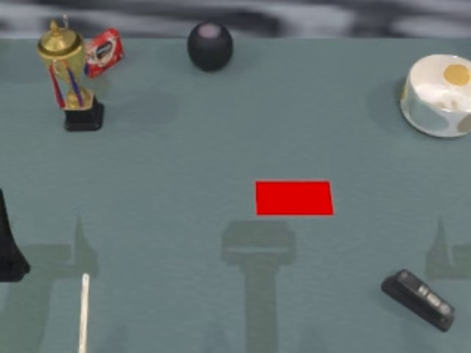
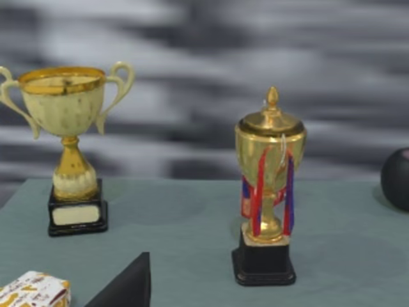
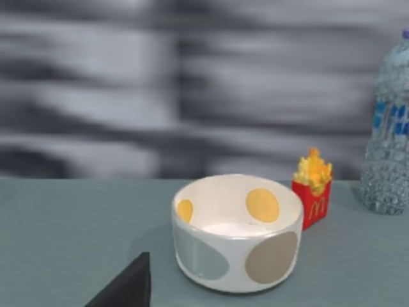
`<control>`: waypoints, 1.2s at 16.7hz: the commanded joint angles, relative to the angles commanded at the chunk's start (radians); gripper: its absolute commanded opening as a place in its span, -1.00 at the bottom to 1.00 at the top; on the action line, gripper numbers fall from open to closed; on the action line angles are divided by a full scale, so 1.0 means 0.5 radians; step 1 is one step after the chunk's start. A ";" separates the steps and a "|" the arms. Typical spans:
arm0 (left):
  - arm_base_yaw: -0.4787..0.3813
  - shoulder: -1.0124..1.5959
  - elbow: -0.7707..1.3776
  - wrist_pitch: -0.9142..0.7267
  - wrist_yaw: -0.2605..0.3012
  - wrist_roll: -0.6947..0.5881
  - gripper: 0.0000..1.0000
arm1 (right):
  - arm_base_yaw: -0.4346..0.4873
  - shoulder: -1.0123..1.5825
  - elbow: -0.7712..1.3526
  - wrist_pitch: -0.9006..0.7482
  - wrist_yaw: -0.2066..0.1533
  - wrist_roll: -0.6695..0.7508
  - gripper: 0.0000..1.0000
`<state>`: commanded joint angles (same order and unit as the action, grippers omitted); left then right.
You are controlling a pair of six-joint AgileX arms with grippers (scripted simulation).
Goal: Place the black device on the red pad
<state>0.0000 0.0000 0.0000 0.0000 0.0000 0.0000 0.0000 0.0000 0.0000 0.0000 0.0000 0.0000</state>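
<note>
The black device (image 1: 418, 299), a slim dark bar with small pale buttons, lies slantwise near the table's front right corner. The red pad (image 1: 294, 198) lies flat at the table's middle, well to the left of the device and farther back. My left gripper (image 1: 9, 250) is parked at the table's left edge, far from both. In the left wrist view only a dark corner of the left gripper (image 2: 128, 288) shows. My right gripper (image 3: 128, 288) is outside the top view; its wrist view shows only a dark corner of it. Neither wrist view shows the device or the pad.
At the back left stand a gold trophy (image 1: 70, 73) and a red-and-white packet (image 1: 104, 51). A black sphere (image 1: 210, 45) sits at the back middle, a spotted white bowl (image 1: 441, 94) at the back right. A thin white rod (image 1: 84, 312) lies front left.
</note>
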 joint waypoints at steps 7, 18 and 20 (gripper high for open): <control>0.000 0.000 0.000 0.000 0.000 0.000 1.00 | 0.112 0.320 0.256 -0.264 -0.004 -0.103 1.00; 0.000 0.000 0.000 0.000 0.000 0.000 1.00 | 0.629 2.309 1.580 -1.444 0.000 -0.578 1.00; 0.000 0.000 0.000 0.000 0.000 0.000 1.00 | 0.718 2.649 1.802 -1.646 0.000 -0.660 1.00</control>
<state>0.0000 0.0000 0.0000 0.0000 0.0000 0.0000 0.3589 1.3246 0.9011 -0.8229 0.0000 -0.3302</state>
